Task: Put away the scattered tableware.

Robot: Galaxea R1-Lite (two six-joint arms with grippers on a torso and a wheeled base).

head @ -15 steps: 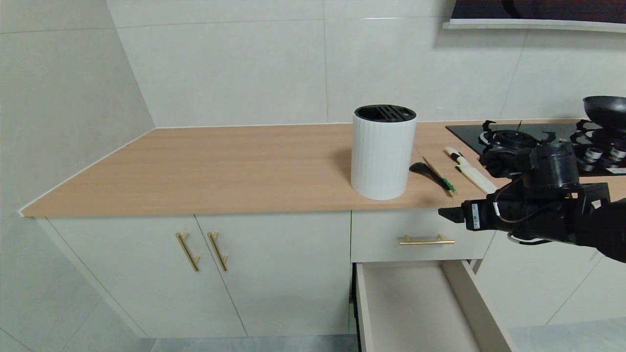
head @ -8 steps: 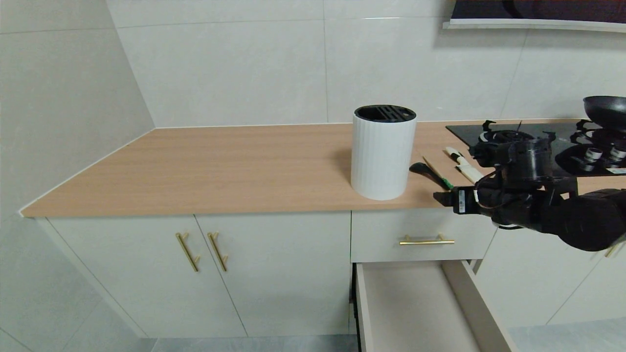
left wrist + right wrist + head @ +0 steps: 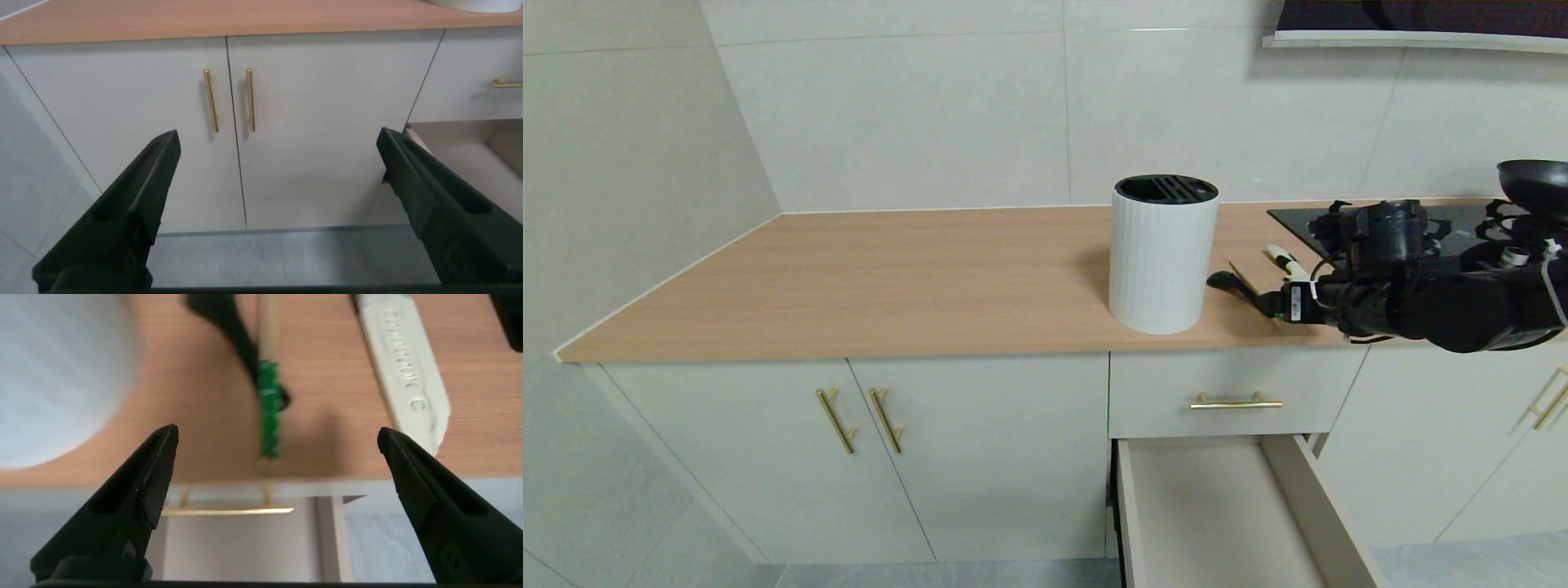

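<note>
Green-tipped wooden chopsticks point(image 3: 268, 384), black spoon point(image 3: 1225, 282), white sheathed knife point(image 3: 404, 367), right of centre on wooden counter point(image 3: 931, 278), right gripper point(image 3: 275, 449) above, spread, left gripper point(image 3: 274, 151) spread.

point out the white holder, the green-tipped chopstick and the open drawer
white holder point(image 3: 1162, 269), head view, middle of its ribbed side
green-tipped chopstick point(image 3: 268, 408), right wrist view, on its green end
open drawer point(image 3: 1201, 506), head view, bare floor inside it

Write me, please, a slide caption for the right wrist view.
Open right gripper hovers over a green-tipped chopstick, black spoon and white knife on the wooden countertop.
</note>
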